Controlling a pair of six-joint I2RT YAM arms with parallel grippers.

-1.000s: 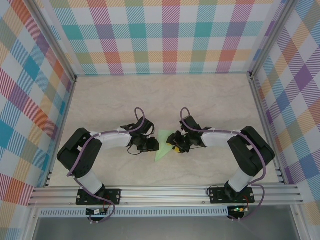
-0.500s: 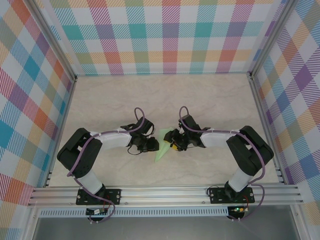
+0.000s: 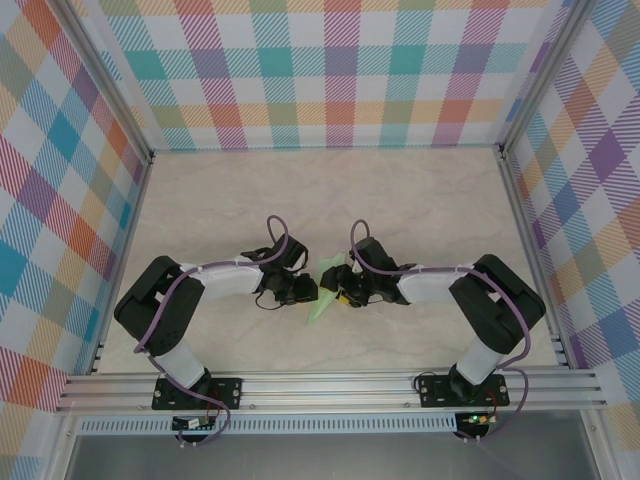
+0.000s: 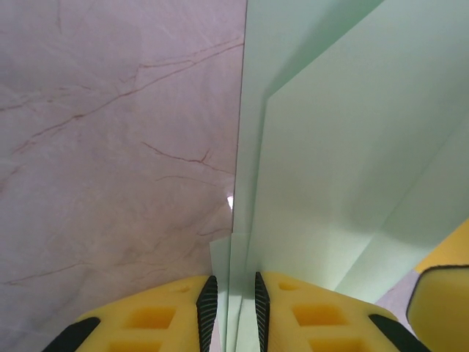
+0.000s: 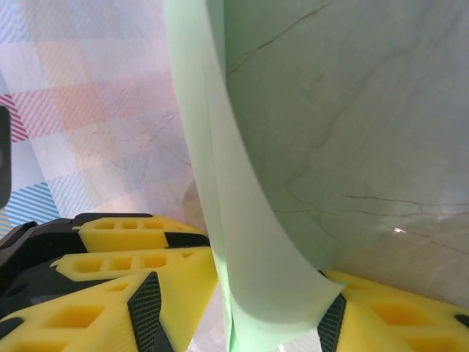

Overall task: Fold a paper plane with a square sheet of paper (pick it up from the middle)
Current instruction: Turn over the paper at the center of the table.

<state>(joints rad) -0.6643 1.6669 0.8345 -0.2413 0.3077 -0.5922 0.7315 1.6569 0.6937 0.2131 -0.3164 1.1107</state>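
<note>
The pale-green sheet of paper [image 3: 324, 295], folded into a slim pointed wedge with layered flaps, stands on edge between the two grippers at the table's middle front. My left gripper [image 3: 306, 292] is part open around its stacked layers [image 4: 352, 147]; the black pads of the left gripper [image 4: 233, 297] stand apart on either side of the thin edges. My right gripper [image 3: 346, 296] faces it from the right. Its jaws stand wide apart around one curled flap [image 5: 242, 242], and that flap's corner rests against the right pad [image 5: 331, 323]. The right gripper [image 5: 240, 317] does not clamp the paper.
The marble-patterned table top [image 3: 330, 200] is walled by checked panels at the back and both sides. An aluminium rail [image 3: 330, 388] runs along the near edge. The two grippers sit almost fingertip to fingertip, and the left one's yellow fingers [image 5: 124, 235] lie beside the right one's jaws.
My right gripper has slid left towards the paper and its jaws have widened. The paper wedge looks narrower and more upright. The left gripper has stayed part open and kept its place.
</note>
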